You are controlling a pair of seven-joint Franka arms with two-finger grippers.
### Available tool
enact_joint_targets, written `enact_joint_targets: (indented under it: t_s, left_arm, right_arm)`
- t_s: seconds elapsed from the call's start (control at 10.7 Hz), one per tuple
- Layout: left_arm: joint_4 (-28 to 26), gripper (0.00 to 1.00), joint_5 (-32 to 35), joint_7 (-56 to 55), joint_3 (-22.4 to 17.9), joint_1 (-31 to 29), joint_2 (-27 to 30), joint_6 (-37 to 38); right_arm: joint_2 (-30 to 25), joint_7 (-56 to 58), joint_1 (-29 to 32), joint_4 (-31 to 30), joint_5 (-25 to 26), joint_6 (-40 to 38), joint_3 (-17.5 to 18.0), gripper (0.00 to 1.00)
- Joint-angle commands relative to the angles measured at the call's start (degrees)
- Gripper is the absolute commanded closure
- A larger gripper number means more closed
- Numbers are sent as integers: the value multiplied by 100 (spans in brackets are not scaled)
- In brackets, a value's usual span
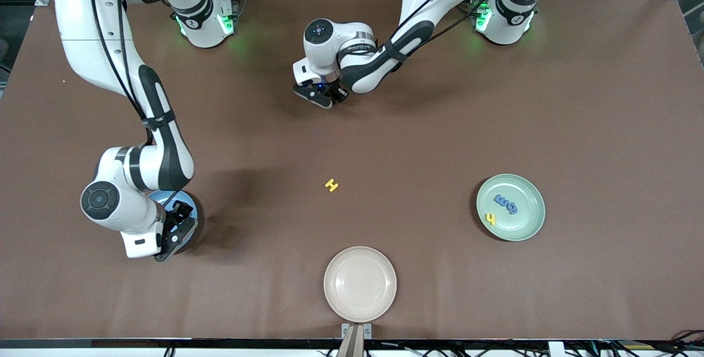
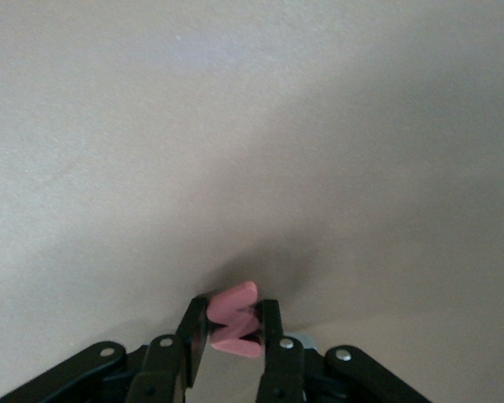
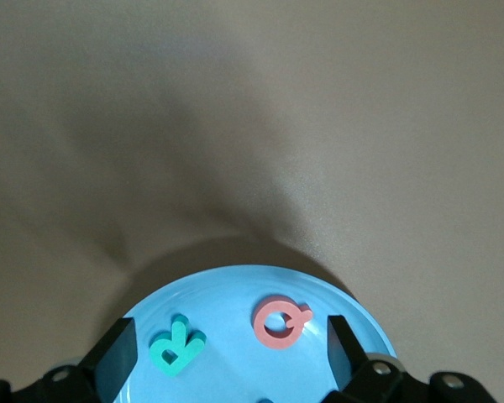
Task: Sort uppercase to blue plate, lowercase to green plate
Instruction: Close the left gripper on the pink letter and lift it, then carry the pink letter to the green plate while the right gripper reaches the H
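My left gripper (image 2: pixel 233 329) is shut on a red lowercase letter (image 2: pixel 233 322), an m or w shape, low over the bare table near the robots' bases (image 1: pixel 323 97). My right gripper (image 3: pixel 231 353) hangs open over the blue plate (image 3: pixel 235 294), which holds a teal R (image 3: pixel 176 347) and a red Q (image 3: pixel 280 321). In the front view that arm covers most of the blue plate (image 1: pixel 186 202). A yellow H (image 1: pixel 331 185) lies alone mid-table. The green plate (image 1: pixel 536 195) holds a blue m (image 1: pixel 501 201), a blue g (image 1: pixel 512 209) and a yellow h (image 1: pixel 490 218).
A cream plate (image 1: pixel 359 284) with nothing on it sits at the table edge nearest the front camera, nearer that camera than the yellow H. The brown table top (image 1: pixel 577 98) stretches wide toward the left arm's end.
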State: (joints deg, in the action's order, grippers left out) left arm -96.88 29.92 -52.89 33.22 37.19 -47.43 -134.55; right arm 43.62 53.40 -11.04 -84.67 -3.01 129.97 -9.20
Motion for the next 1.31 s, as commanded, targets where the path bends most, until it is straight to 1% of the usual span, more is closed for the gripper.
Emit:
enact_joint_targets:
  t_s: [0.0,0.09,0.28,0.37,0.56,0.65,0.75,0.84,1.12,1.22]
  left_arm:
    - [108,82,-48,-38,-123,157,-21,35]
    - [108,100,-22,-55,-132,139,-4,35]
    - [126,100,-74,-37,-141,-36,250,322]
    - [248,100,-109,-46,-123,-246,382,446]
    - [284,100,-267,-37,-123,-720,942,667]
    - [301,100,-398,-29,-97,-1201,1154,824]
    - [302,100,-774,-20,-36,-1693,1426,939]
    - [276,100,-873,-20,-44,-2089,1612,1018]
    - [293,100,-883,41,-35,-3407,1789,1492]
    - [293,100,-883,320,-27,-3838,1789,1685]
  right_arm:
    - [-46,-14,-12,-59,-94,19,6,0]
    - [-46,-14,-21,-59,-94,19,6,0]
    - [-55,-75,-126,-41,-121,37,6,0]
    - [-55,-371,-152,-41,-138,28,6,0]
    - [-55,-1152,-467,-41,-147,2,6,0]
    - [-55,-1661,-661,-41,-147,2,6,0]
    - [-64,-2223,-897,-33,-147,2,6,0]
    - [-64,-2820,-1126,-24,-147,2,6,0]
    - [-55,-4779,-1803,-6,-182,10,6,0]
    - [-38,-5569,-2023,-6,-304,28,6,0]
